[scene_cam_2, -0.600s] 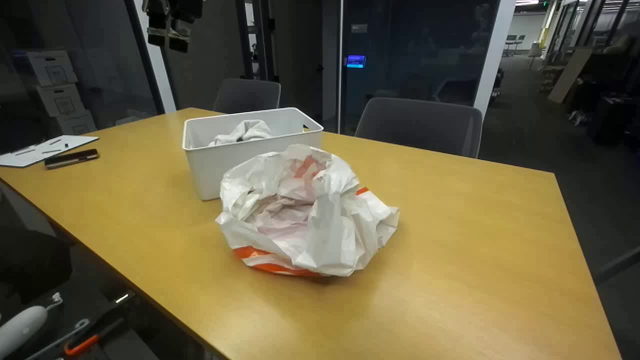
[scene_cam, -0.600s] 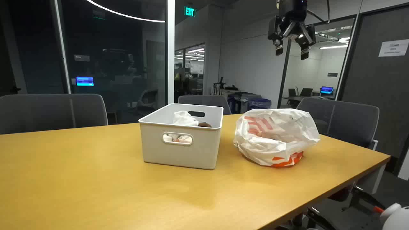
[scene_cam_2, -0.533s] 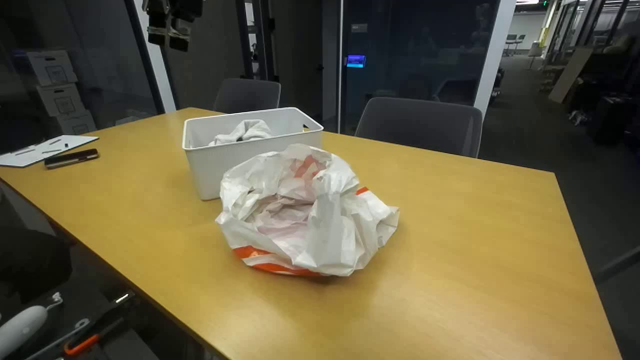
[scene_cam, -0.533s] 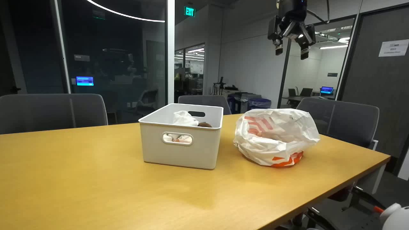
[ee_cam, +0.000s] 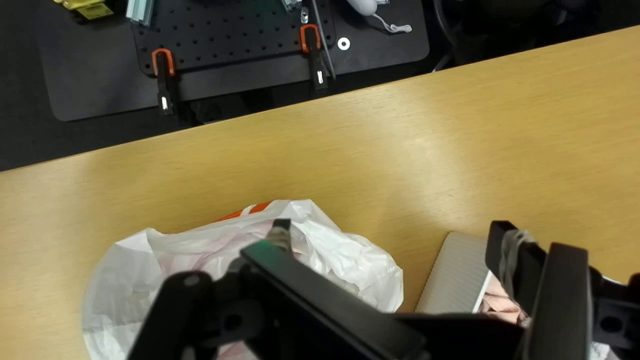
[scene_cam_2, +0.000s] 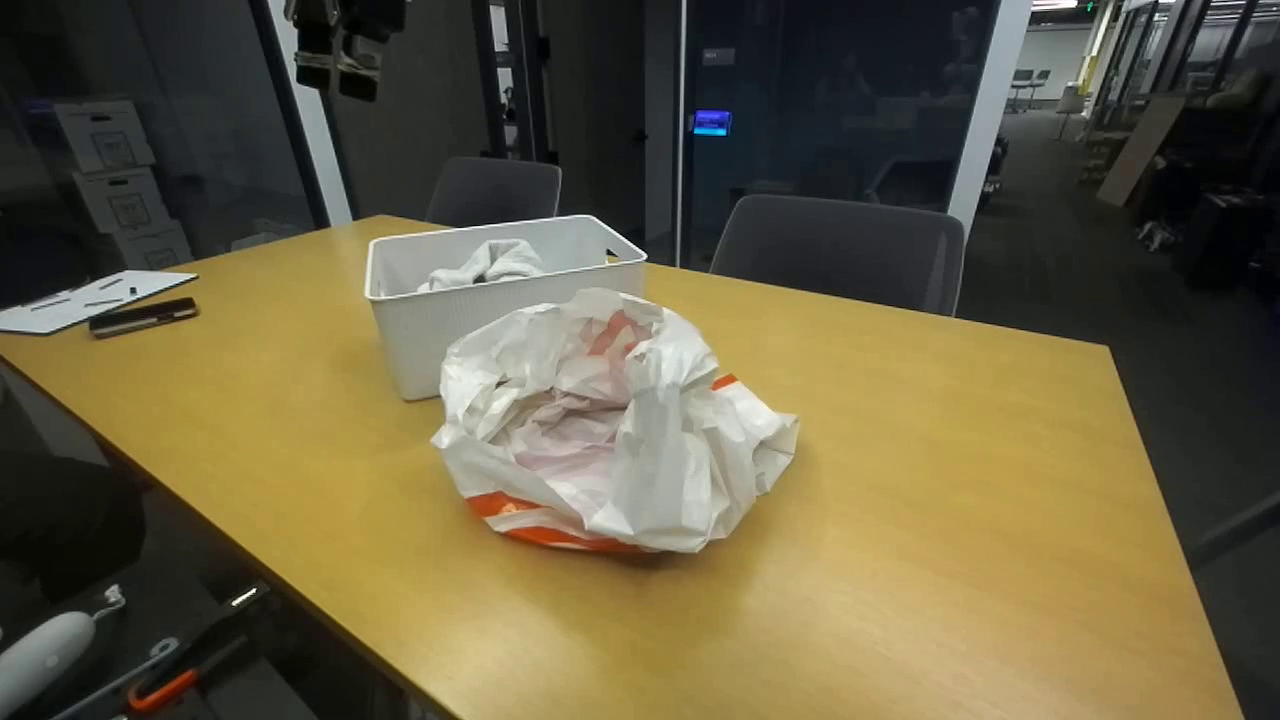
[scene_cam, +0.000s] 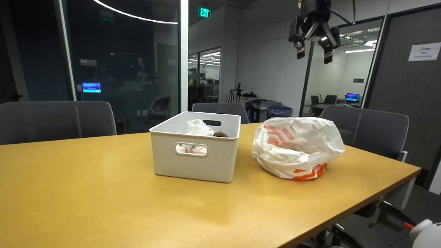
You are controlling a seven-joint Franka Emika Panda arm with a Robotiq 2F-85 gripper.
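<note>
My gripper [scene_cam: 314,56] is open and empty, high above the table; it also shows at the top of an exterior view [scene_cam_2: 336,78] and in the wrist view [ee_cam: 392,235]. Below it, a crumpled white plastic bag with orange stripes [scene_cam: 296,165] stands with its mouth open; it also shows in an exterior view [scene_cam_2: 650,450] and the wrist view [ee_cam: 365,270]. Beside the bag is a light grey bin [scene_cam: 193,163], also in the wrist view [ee_cam: 452,280]. The bin holds a white cloth [scene_cam_2: 497,262], a brown item [scene_cam: 220,134] and pink cloth [ee_cam: 500,302]. The bag's bottom is hidden.
The bag and bin stand on a wooden table [scene_cam: 103,193]. A white board [scene_cam_2: 110,297] and a dark slim object [scene_cam_2: 143,317] lie at one end. Grey chairs [scene_cam_2: 838,255] line the table. Orange-black clamps [ee_cam: 162,75] hold a dark plate beyond the table edge.
My gripper has not moved and stays open. The bag, the bin and its contents have not moved.
</note>
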